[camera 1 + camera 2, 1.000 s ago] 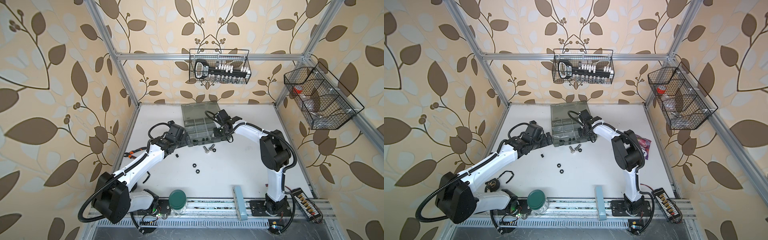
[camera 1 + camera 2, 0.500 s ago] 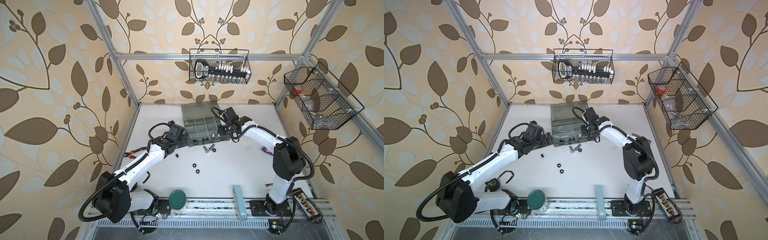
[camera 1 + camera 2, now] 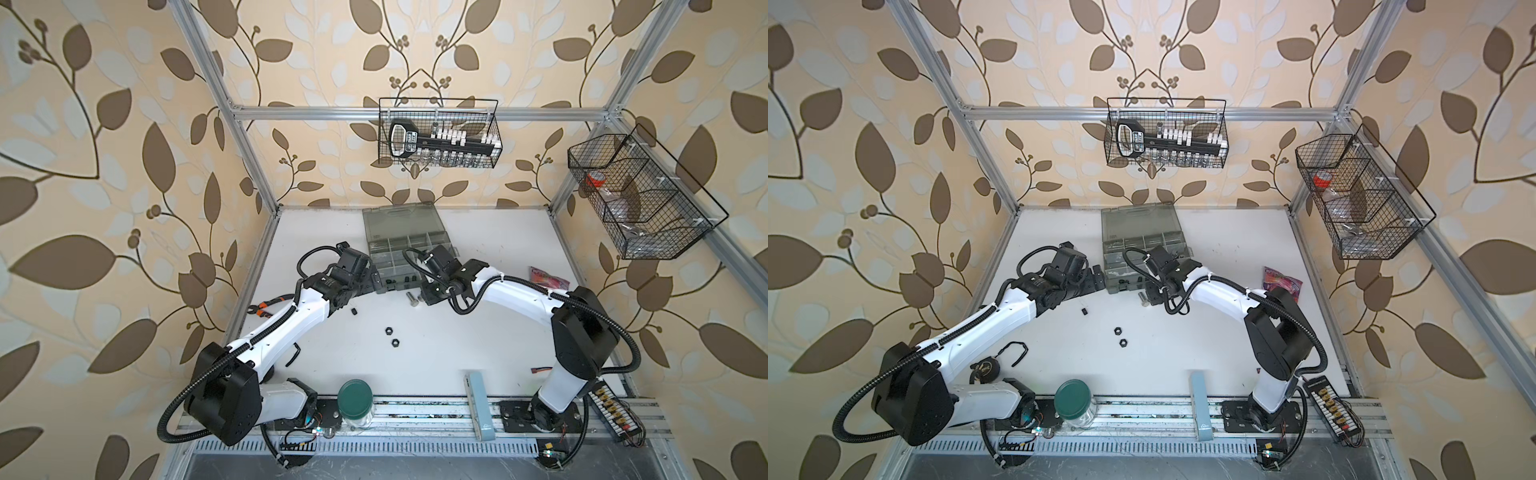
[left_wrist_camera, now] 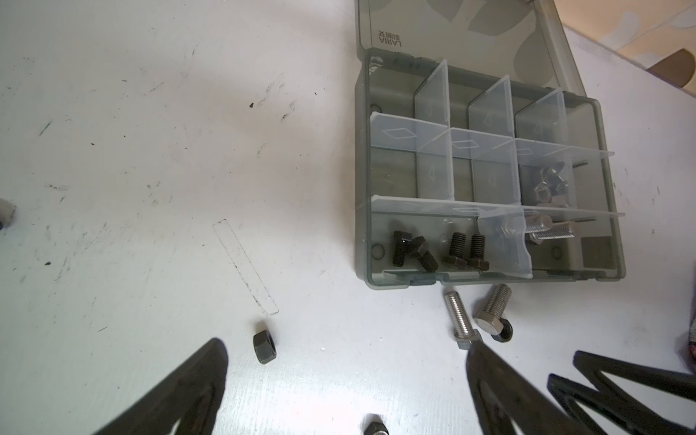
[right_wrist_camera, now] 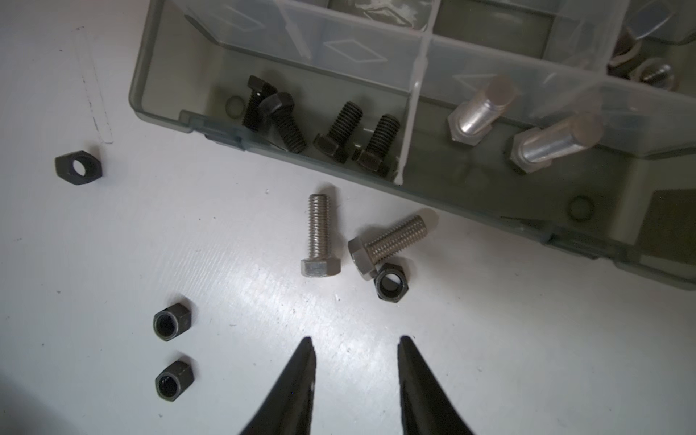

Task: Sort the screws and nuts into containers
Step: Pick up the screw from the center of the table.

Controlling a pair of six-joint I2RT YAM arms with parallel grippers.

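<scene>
Right wrist view: my right pincer (image 5: 356,341) is half spread and empty, so I should drop over a loose shiny silver hex-head screw (image 5: 320,233) and squeeze its middle.

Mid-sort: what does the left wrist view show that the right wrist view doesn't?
Left wrist only: the case's open lid and its back row of compartments. Right wrist only: the pair of black nuts whole; the left wrist clips one at its frame edge. Both: four black screws and two silver screws in front compartments, two loose silver screws on the table, a black nut against one, plus a lone black nut.
</scene>
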